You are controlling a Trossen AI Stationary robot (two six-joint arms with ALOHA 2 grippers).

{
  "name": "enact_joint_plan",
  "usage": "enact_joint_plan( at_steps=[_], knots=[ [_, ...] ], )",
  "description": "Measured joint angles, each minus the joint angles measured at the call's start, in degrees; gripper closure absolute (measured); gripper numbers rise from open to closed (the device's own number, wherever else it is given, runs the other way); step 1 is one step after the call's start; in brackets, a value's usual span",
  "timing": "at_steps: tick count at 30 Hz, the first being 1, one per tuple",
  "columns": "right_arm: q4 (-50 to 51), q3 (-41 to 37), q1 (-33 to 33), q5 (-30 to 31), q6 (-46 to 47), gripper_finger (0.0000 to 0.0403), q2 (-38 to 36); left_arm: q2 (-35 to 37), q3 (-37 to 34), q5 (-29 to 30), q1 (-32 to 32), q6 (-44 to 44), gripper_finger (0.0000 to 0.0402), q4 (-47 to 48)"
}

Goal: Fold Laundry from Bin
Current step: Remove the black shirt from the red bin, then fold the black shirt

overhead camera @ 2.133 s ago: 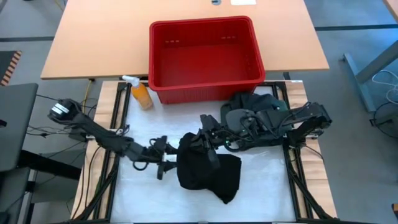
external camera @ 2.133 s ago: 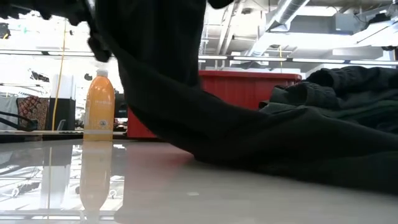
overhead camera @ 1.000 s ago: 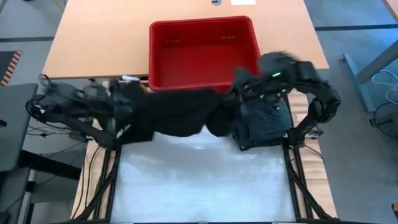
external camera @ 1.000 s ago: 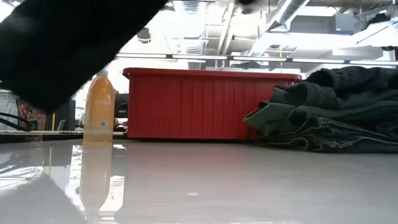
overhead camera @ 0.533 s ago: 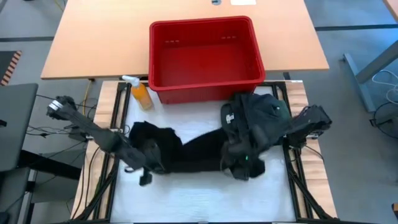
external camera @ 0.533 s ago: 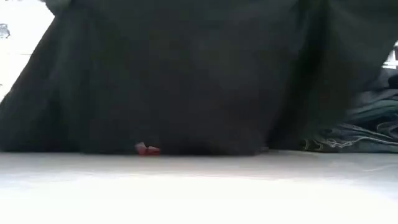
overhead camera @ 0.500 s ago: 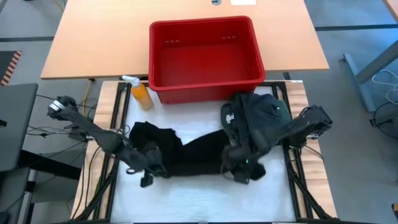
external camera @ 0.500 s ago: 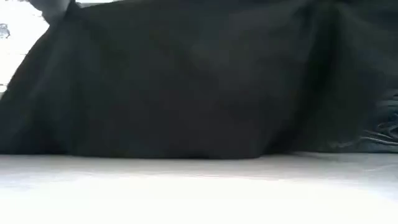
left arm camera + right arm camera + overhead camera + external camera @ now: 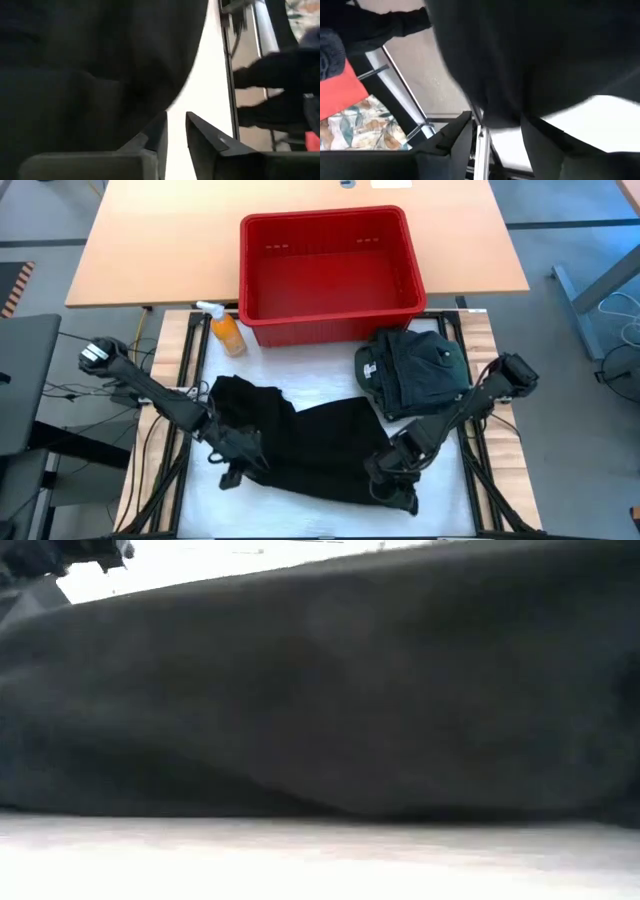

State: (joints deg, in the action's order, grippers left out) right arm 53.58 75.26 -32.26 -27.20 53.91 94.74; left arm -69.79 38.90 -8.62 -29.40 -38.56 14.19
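High view first: my left pincer (image 9: 232, 470) and my right pincer (image 9: 385, 475) sit low at the two near corners of a black garment (image 9: 305, 445), which lies spread across the white bench (image 9: 300, 520). I judge I hold it by neither corner; the cloth is pulled out flat and wide, ready for a first fold. My left wrist view shows those fingers (image 9: 200, 135) pressed nearly together beside the cloth edge; no fabric sits between them. My right wrist view shows dark cloth hanging down between that pincer's spread fingers (image 9: 455, 135), though they do not pinch it. The garment is soft, matte and limp, with loose wrinkles. Further garments, dark green and charcoal, lie heaped (image 9: 415, 370) just behind on my right, close to the bin (image 9: 330, 315), a rigid red ribbed basket that looks empty.
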Motion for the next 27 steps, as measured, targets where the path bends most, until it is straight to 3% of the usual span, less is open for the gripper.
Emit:
enact_joint_plan(
  at_steps=[4,7,12,15,22,27],
  knots=[
    [-0.18,0.0,-2.05,0.99,1.72,0.0187,0.0,5.16,4.11,3.98,3.37,6.03,0.032,10.72],
    [-0.94,0.0,-3.29,9.66,3.76,0.0186,0.0,8.93,4.45,11.71,5.94,7.53,0.0306,16.4],
    [-6.04,-2.45,-2.43,25.02,8.14,0.0186,-0.04,12.03,0.7,10.48,16.33,7.86,0.0302,17.41],
    [-9.15,-5.23,-1.44,31.12,10.1,0.0186,-0.03,11.98,-1.7,9.42,22.58,7.46,0.0303,16.71],
    [-16.81,-12.2,-4.52,33.16,14.02,0.0187,0.0,11.49,-6.25,0.11,26.61,9.24,0.0303,19.27],
    [-16.17,-15.13,-7.78,33.14,20.32,0.0187,0.02,11.53,-6.46,1.39,26.06,12.16,0.0303,22.36]
  ],
)
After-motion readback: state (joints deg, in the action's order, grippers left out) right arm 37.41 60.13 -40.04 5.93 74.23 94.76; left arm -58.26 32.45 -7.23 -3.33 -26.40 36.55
